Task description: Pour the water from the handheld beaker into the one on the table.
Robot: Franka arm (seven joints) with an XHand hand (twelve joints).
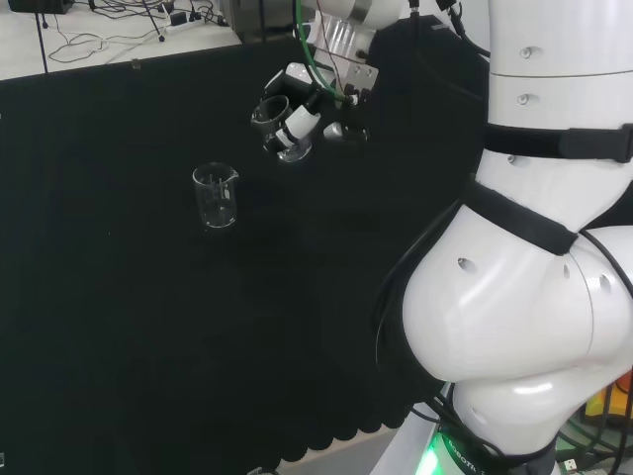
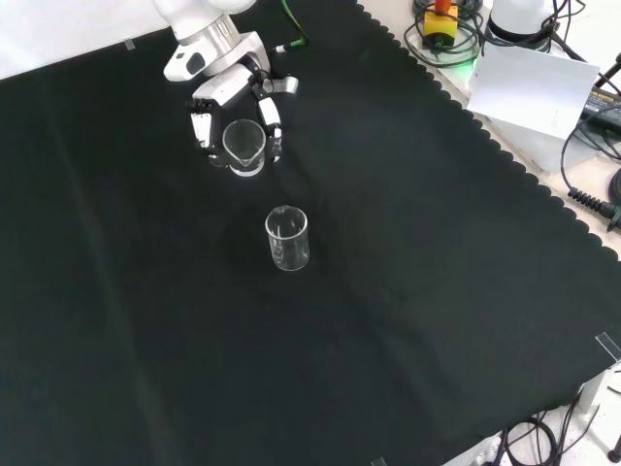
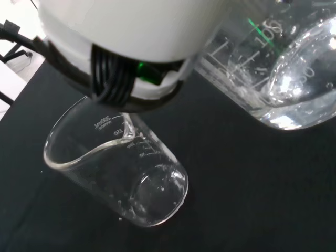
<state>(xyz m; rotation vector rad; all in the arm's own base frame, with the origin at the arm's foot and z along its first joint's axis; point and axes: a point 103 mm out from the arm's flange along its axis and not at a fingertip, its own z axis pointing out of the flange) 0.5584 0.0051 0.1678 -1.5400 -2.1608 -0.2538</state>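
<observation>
In the front view's upper left, we see the hand [image 2: 233, 102] curled round the handheld beaker [image 2: 245, 146], near the table beaker [image 2: 288, 238] standing at centre; we judge the approach under way, next aligning and tipping the spout over it.

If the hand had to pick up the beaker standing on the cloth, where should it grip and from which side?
Probably the plain wall of the table beaker, about mid-height, approached level from the side. It stands upright with its mouth open upward and is smooth and round, so fingers and thumb can wrap it. Keep off the spout at the rim. The hand now holds the other beaker.
</observation>
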